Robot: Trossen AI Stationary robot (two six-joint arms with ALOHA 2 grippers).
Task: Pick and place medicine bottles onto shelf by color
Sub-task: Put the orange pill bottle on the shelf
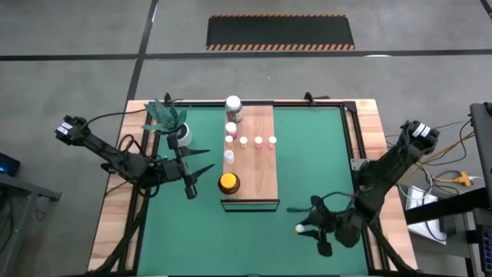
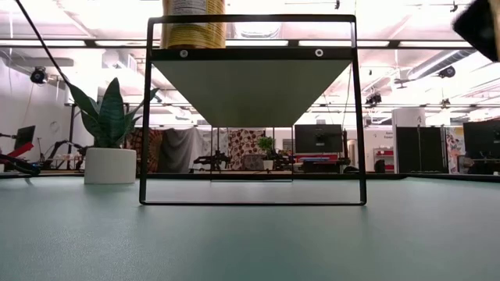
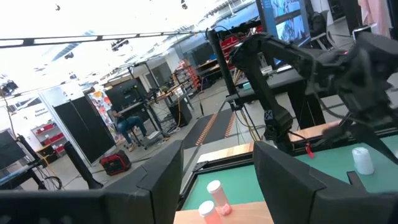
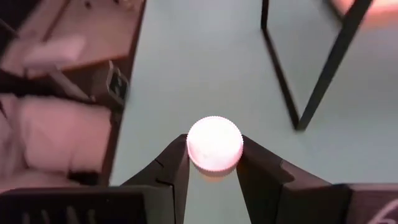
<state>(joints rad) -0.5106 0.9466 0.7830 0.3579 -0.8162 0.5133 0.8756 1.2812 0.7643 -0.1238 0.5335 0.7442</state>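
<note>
Item: my right hand (image 4: pixel 212 163) pinching a white-capped bottle (image 4: pixel 214 143) by its cap. Risk: shallow grip, bottle slips on lifting.

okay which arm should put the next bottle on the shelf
Right. The right gripper is shut on a white-capped bottle above the mat beside the shelf; the left gripper holds nothing.

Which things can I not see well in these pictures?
- Low view: shelf seen from under; its bottles hidden, except the jar, cut off by the top edge.
- High view: labels of the small bottles too small to read.
- Right wrist view: right gripper shut on a bottle; only its cap shows, washed out.
- Left wrist view: left gripper open; its fingers hide the shelf's near part.
</note>
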